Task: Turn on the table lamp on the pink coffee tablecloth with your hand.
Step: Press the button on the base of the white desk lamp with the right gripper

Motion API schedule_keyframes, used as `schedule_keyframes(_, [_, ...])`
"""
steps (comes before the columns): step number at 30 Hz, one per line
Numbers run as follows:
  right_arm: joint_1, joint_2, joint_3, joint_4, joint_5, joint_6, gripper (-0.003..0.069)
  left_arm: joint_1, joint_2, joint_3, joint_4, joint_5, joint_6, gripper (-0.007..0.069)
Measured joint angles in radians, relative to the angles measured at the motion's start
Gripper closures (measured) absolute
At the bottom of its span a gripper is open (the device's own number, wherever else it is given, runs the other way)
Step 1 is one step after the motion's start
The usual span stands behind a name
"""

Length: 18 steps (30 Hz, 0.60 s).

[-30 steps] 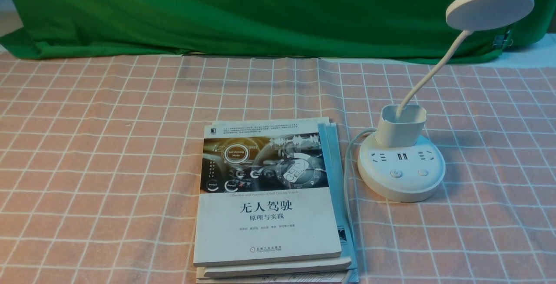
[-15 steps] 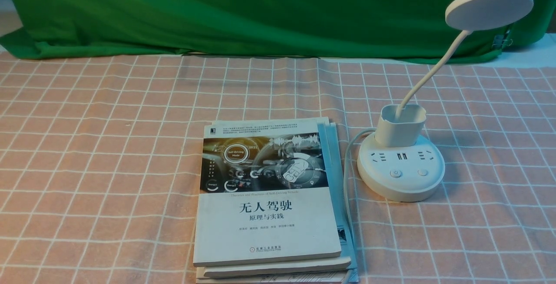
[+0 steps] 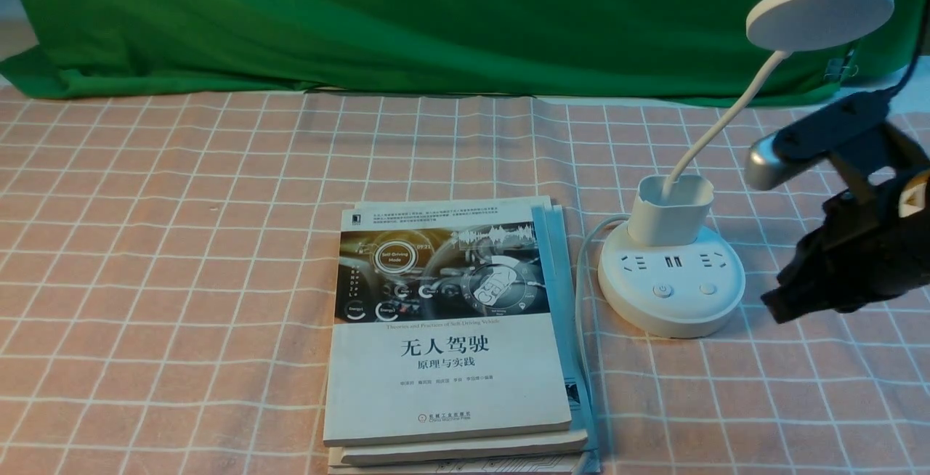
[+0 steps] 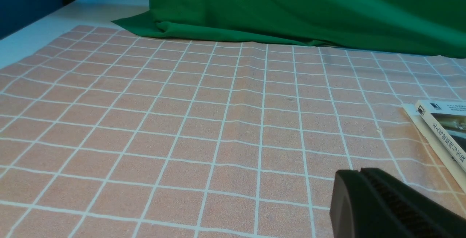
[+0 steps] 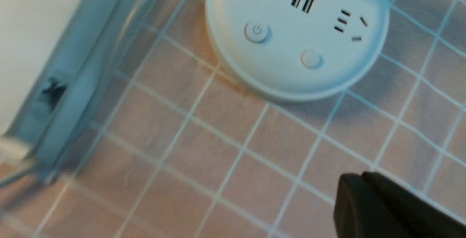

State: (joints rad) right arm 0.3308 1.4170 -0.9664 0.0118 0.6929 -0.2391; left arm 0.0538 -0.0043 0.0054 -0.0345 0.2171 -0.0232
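The white table lamp (image 3: 672, 271) stands on the pink coffee tablecloth (image 3: 182, 242) at the right, its disc head (image 3: 819, 12) raised on a thin neck. Its round base shows two buttons (image 3: 662, 290) and also shows in the right wrist view (image 5: 296, 34). My right gripper (image 3: 771, 309) is shut and empty, hovering just right of the base, its tip (image 5: 358, 179) short of the base rim. My left gripper (image 4: 355, 174) is shut and empty, low over bare cloth left of the books; it does not show in the front view.
A stack of books (image 3: 450, 330) lies left of the lamp, with the lamp's white cord (image 3: 581, 293) running between them. A green cloth (image 3: 436, 17) hangs along the back. The books' edge shows in the left wrist view (image 4: 442, 129).
My right arm has come into the front view from the right and now hovers beside the lamp base. The lamp and books have not moved.
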Motion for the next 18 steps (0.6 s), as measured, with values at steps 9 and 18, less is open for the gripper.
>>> schedule_keyframes(9, [0.000, 0.221, 0.000, -0.003, -0.240, 0.030, 0.0626, 0.000, 0.000, 0.000, 0.000, 0.000, 0.000, 0.0603])
schedule_keyframes(18, [0.000, 0.305, 0.000, -0.003, -0.364, 0.039, 0.0626, 0.000, 0.000, 0.000, 0.000, 0.000, 0.000, 0.0603])
